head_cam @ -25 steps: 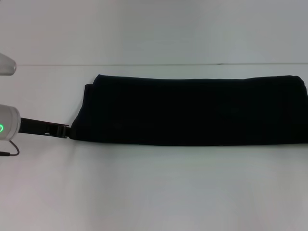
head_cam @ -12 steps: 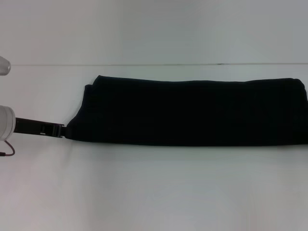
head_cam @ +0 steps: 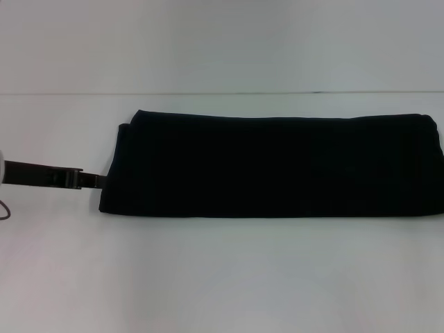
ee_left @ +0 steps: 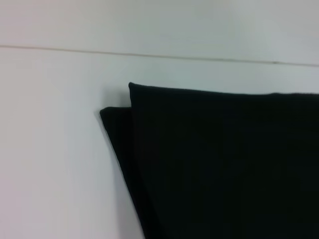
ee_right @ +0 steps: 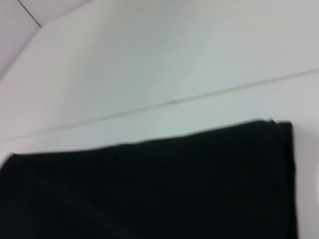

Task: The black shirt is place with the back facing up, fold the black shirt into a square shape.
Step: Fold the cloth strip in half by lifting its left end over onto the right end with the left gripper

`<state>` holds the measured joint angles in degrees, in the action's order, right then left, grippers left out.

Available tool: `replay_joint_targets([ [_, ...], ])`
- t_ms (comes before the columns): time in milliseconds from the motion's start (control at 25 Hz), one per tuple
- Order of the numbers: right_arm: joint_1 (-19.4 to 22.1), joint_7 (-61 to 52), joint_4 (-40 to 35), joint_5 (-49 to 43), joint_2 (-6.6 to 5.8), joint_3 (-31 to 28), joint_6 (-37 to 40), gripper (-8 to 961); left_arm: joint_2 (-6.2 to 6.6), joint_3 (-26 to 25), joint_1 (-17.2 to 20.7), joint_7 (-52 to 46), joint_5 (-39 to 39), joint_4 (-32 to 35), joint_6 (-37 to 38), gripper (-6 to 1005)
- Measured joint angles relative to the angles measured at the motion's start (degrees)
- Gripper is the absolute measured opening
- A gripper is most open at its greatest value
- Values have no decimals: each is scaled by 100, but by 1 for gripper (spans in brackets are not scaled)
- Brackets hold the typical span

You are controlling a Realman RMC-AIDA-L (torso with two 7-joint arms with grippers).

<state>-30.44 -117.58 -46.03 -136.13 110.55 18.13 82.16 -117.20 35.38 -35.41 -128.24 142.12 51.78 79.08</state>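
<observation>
The black shirt (head_cam: 277, 163) lies on the white table as a long folded band, stretching from left of centre to the right edge of the head view. No lettering shows on it. My left gripper (head_cam: 97, 182) shows side-on as a thin dark bar that reaches in from the left and meets the band's left end near its front corner. The left wrist view shows the layered corner of the black shirt (ee_left: 224, 164), with one layer stepping out from under another. In the right wrist view the black shirt (ee_right: 149, 189) fills the lower part. My right gripper is out of view.
The white table (head_cam: 208, 277) runs bare in front of the shirt and to its left. A thin seam line (head_cam: 208, 93) crosses behind the shirt, where two panels of the table top meet.
My left arm's white body has slid out at the left edge, and the gripper now sits a little higher. The shirt's left front corner has dropped and spread toward the table's front.
</observation>
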Motion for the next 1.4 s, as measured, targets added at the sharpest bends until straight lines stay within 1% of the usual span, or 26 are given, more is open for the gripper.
replay_joint_targets([
  [160, 78, 453, 1, 669, 18, -144, 470, 299, 45, -425, 2, -64, -26, 74, 653, 233],
  [240, 74, 772, 118, 1004, 63, -127, 580, 377, 80, -629, -14, -122, -78, 49, 1075, 278],
  [320, 12, 1086, 240, 1224, 105, -98, 643, 616, 141, -765, -47, -239, -159, -42, 1444, 324],
  [400, -110, 1321, 401, 1275, 127, -79, 654, 696, 257, -865, -134, -476, -289, -287, 1861, 369],
  [520, -352, 1584, 701, 1257, 108, 93, 542, 816, 390, -986, -289, -802, -401, -843, 2045, 603],
  [560, -424, 1677, 756, 1250, 99, 230, 493, 856, 424, -1020, -339, -897, -413, -1038, 2034, 644],
  [640, -554, 1796, 779, 1247, 87, 493, 423, 892, 456, -1038, -411, -1080, -422, -1323, 1942, 727],
  [720, -681, 1855, 745, 1257, 67, 686, 419, 927, 461, -1021, -456, -1353, -423, -1486, 1822, 810],
  [760, -739, 1885, 745, 1266, 48, 755, 466, 945, 454, -1010, -461, -1489, -416, -1532, 1762, 819],
  [840, -873, 1927, 743, 1274, 1, 880, 560, 945, 424, -1011, -455, -1795, -403, -1613, 1580, 837],
  [920, -991, 1932, 738, 1280, -16, 965, 613, 945, 402, -1030, -403, -2065, -414, -1700, 1349, 855],
  [1000, -1080, 1957, 732, 1291, -10, 994, 597, 945, 391, -1093, -334, -2316, -433, -1835, 1082, 873],
  [1200, -1205, 2061, 726, 1298, 29, 1002, 518, 945, 403, -1387, -234, -2717, -430, -2103, 796, 909],
  [1400, -1238, 2072, 648, 1317, 58, 998, 510, 945, 395, -1403, -196, -3099, -397, -2212, 613, 908],
])
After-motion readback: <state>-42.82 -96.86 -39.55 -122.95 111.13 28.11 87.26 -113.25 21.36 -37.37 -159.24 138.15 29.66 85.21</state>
